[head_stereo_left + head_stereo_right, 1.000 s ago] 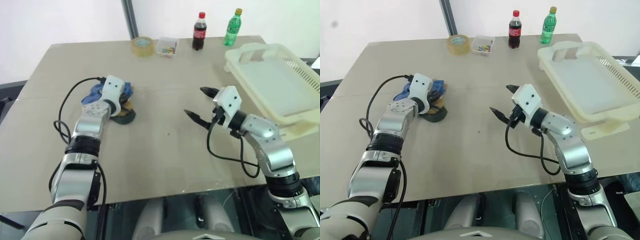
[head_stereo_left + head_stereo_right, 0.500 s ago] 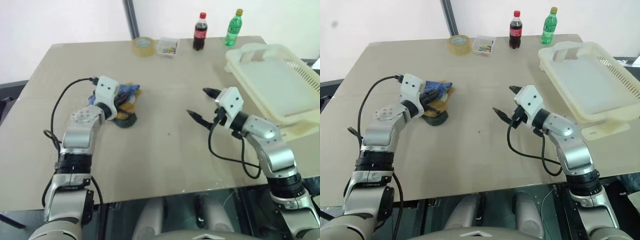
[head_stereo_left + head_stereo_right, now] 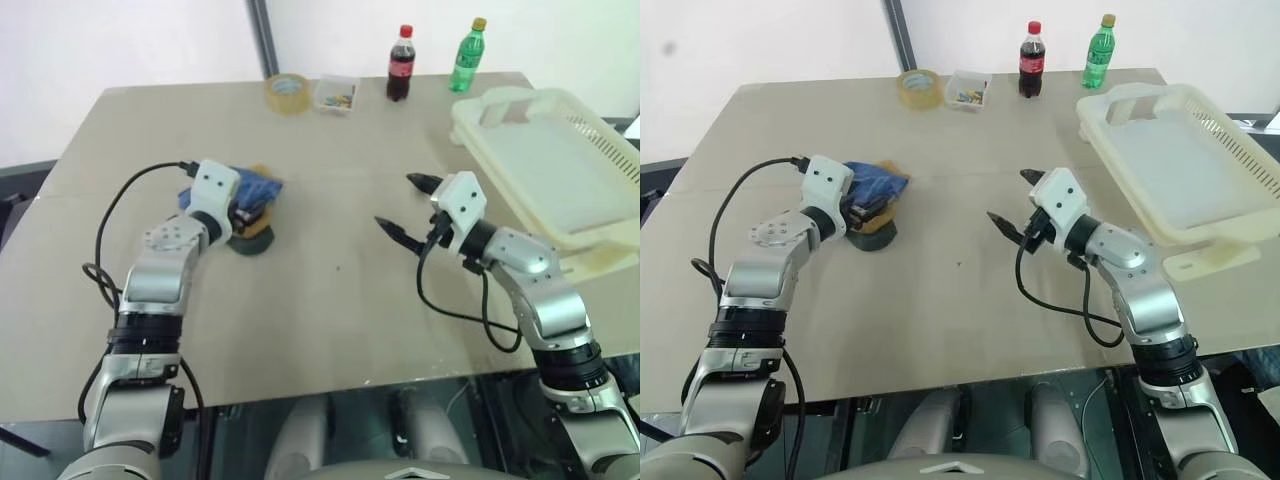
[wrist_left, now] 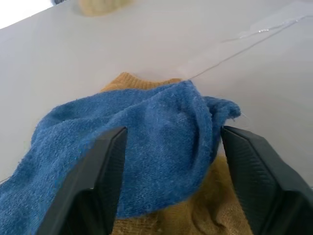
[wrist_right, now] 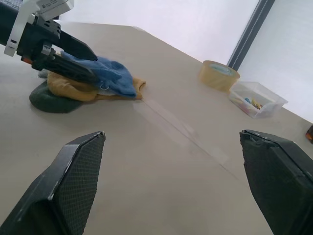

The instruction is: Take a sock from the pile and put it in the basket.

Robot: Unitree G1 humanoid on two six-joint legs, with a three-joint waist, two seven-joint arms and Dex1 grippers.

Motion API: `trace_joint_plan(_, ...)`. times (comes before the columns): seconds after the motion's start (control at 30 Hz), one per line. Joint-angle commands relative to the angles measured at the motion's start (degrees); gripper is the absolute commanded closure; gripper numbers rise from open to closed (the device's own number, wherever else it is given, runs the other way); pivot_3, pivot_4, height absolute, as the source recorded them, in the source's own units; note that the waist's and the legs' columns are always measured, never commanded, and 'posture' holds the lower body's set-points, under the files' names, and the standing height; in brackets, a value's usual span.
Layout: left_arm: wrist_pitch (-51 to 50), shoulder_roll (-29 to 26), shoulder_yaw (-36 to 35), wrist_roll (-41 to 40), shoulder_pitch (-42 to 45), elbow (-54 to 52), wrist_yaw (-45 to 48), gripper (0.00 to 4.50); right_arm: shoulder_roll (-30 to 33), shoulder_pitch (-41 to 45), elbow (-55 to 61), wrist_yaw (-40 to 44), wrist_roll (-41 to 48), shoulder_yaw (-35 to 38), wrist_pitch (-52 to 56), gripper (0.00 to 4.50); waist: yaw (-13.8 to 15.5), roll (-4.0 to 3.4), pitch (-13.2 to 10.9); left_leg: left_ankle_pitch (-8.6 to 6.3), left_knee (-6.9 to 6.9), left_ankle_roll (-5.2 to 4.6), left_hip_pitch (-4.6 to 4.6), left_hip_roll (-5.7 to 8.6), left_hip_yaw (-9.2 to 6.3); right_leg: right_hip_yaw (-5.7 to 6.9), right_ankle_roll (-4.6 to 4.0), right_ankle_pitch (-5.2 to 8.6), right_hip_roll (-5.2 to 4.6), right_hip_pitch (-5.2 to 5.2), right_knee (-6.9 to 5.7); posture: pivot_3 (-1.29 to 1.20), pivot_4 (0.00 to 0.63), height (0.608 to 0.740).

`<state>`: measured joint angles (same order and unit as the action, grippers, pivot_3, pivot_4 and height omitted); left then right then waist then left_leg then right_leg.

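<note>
So the left tool [image 4: 166, 161] is sitting right at the pile [image 3: 868, 205] on the left half of the counter [image 3: 940, 300], well in from the left edge. Its two black fingers [image 4: 100, 181] are spread apart with the blue sock [image 4: 146, 132] bunched up between them, not pinched tight as far as I can see. That sock is on top of the heap, draped over a mustard-yellow sock [image 4: 215, 215], and there's a dark green sock [image 3: 872, 235] underneath at the near side of the heap.

The right tool [image 3: 408, 207] hangs above the middle of the counter, fingers wide apart and nothing in them, pointing over toward the pile.

The basket [image 3: 560, 170] is at the right edge of the counter, sticking out past it a bit, no socks in it. Along the far edge there's a roll of tape [image 3: 286, 92], a small clear box [image 3: 335, 93], a cola bottle [image 3: 400, 63] and a green bottle [image 3: 466, 54].
</note>
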<state>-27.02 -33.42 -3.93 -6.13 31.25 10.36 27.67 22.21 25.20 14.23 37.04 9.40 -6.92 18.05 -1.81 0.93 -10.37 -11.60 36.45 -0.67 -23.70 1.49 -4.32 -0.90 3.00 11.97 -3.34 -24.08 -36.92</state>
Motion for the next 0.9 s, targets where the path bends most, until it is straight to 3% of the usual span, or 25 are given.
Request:
trace_joint_plan(0.03,1.5,-0.7,0.0,0.8,0.0,-0.7,0.5,1.4,0.3,0.0,2.3,-0.6,0.2,1.0,-1.1,0.0,0.0,0.0,0.0,0.0,0.0,0.0,0.0,0.0,0.0,0.0,0.0,0.0,0.0,0.0,0.0,0.0,0.15,0.74)
trace_joint_plan(0.1,1.7,-0.6,0.0,1.0,-0.3,-1.0,0.7,1.88,0.3,0.1,2.2,-0.7,0.2,1.0,-1.1,0.0,0.0,0.0,0.0,0.0,0.0,0.0,0.0,0.0,0.0,0.01,0.0,0.0,0.0,0.0,0.0,0.0,0.15,0.74)
trace_joint_plan(0.23,0.9,-0.7,-0.7,0.3,-1.2,-3.1,1.1,3.91,0.5,0.3,1.8,-0.5,0.3,1.3,-1.2,0.0,0.0,0.0,0.0,0.0,0.0,0.0,0.0,-0.01,0.0,0.0,0.0,0.0,0.0,0.0,0.0,0.0,0.15,0.74)
trace_joint_plan(0.3,0.4,-0.7,-1.1,-0.2,-1.8,-4.5,1.4,4.46,0.6,0.3,1.6,-0.4,0.3,1.3,-1.2,0.0,0.0,0.0,0.0,0.0,0.0,0.0,0.0,-0.02,0.0,0.0,0.0,0.0,0.0,0.0,0.0,0.0,0.15,0.74)
trace_joint_plan(0.7,-2.3,0.7,-4.5,-5.0,-4.3,-11.0,0.9,4.46,0.4,0.3,1.3,-0.3,0.4,1.1,-1.1,0.0,0.0,0.0,0.0,0.0,0.0,0.0,0.0,-0.06,-0.02,0.0,0.0,0.0,-0.01,0.0,0.0,0.0,0.15,0.74)
trace_joint_plan(0.8,-3.3,0.5,-4.6,-5.2,-4.4,-11.6,0.6,3.54,0.4,0.3,1.3,-0.3,0.4,1.0,-1.0,0.0,0.0,0.0,0.0,0.0,0.0,0.0,0.0,-0.05,-0.02,-0.01,0.0,0.0,-0.01,0.0,0.0,0.0,0.15,0.74)
trace_joint_plan(0.9,-2.4,-0.1,-3.6,-2.9,-4.8,-11.2,-1.0,2.17,0.4,0.1,1.6,-0.3,0.4,1.1,-0.9,0.0,0.0,0.0,0.0,0.0,0.0,0.0,0.0,-0.05,0.0,0.0,0.0,0.0,-0.01,0.0,0.0,0.0,0.15,0.74)
